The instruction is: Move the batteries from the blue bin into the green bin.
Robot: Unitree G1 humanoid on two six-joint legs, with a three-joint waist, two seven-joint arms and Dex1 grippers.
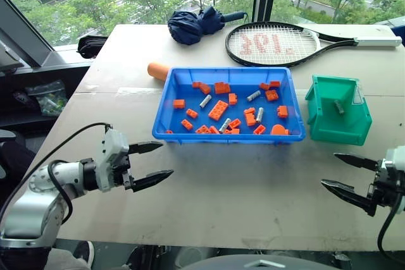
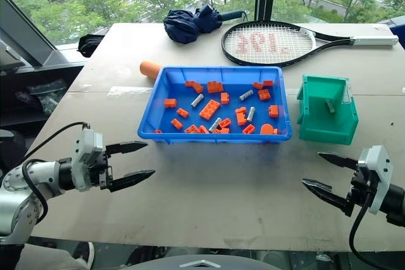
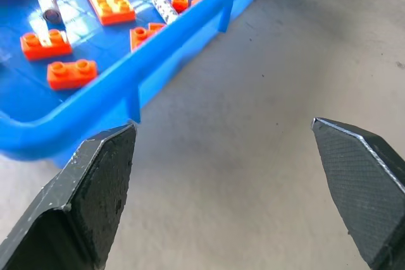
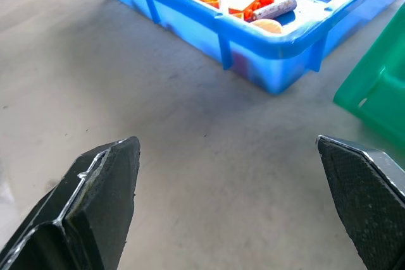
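Head stereo pair looks forward-down over table (image 1: 209, 200). Wrist cameras sit low, close behind open fingertips — both share blue bin (image 3: 152, 67) front wall ahead.

Glossy plastic blue bin (image 1: 162, 132) and green bin (image 1: 345, 132); metallic batteries (image 1: 205, 101); matt, faintly rough table (image 1: 240, 188).

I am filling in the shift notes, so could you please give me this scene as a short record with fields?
blue bin: mid-table, holding orange bricks and four batteries
green bin: right of the blue bin, one battery already inside
left gripper: open, empty, above the table near the blue bin's front-left corner
right gripper: open, empty, in front of the green bin
behind the bins: orange cylinder, folded umbrella, tennis racket
task progress: most batteries not yet moved
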